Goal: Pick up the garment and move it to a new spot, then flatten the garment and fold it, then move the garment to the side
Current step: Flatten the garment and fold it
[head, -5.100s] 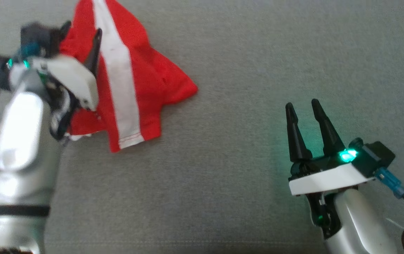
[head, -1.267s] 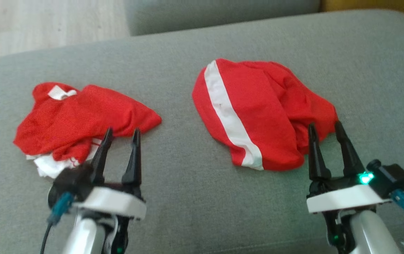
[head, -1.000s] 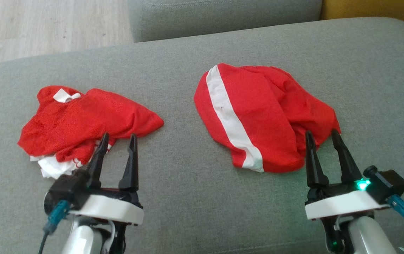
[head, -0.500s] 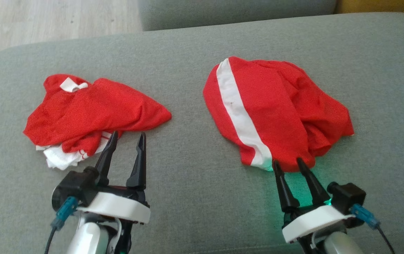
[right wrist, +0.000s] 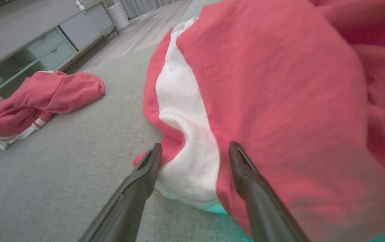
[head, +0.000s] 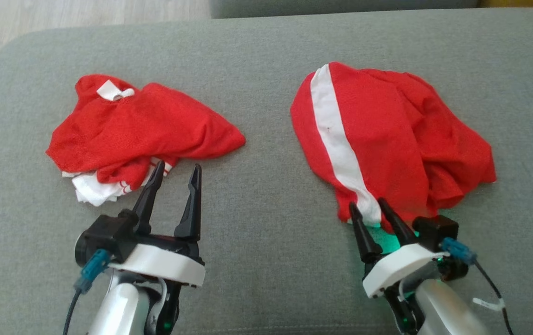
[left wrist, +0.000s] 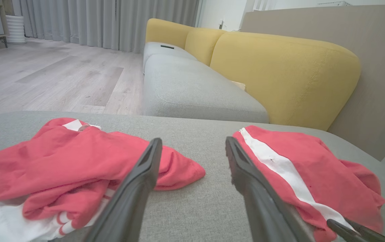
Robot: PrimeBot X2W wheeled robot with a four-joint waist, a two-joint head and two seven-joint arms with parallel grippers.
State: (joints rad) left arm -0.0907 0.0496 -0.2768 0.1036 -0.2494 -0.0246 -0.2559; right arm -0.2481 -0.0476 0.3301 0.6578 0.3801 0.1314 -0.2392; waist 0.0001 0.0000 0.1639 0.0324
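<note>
Two arms are reaching in from the near edge, one on each side. Both pairs of jaws are standing wide apart and holding nothing. The left jaws are hovering over the bare grey cushion (head: 266,195), their two dark fingers (head: 193,200) pointing towards the near corner of a rumpled pile. The right jaws are sitting lower and tilted, with their fingers (head: 362,235) at the near hem of the striped garment (head: 387,139). In the right wrist view the end of the white stripe (right wrist: 185,134) is lying between the two tips (whether either tip is actually pressing on the cloth, I cannot tell).

Two red garments are lying on the cushion, well apart, with a bare strip of grey between them. The striped garment is resting on the robot's right half, just beyond the right jaws. It is bunching into a rounded heap, with one broad white stripe running from its far edge down to the near hem along its left flank and loose folds piling up on its right side. The other garment (head: 141,125) is lying rumpled on the left half. A white label (head: 113,90) is showing at its far end, and white cloth (head: 94,190) is sticking out at its near edge.

Beyond the cushion, the left wrist view is taking in a pale wooden floor (left wrist: 61,74), one grey sofa seat (left wrist: 192,87), three yellow back cushions (left wrist: 280,67) and grey curtains (left wrist: 112,20).
</note>
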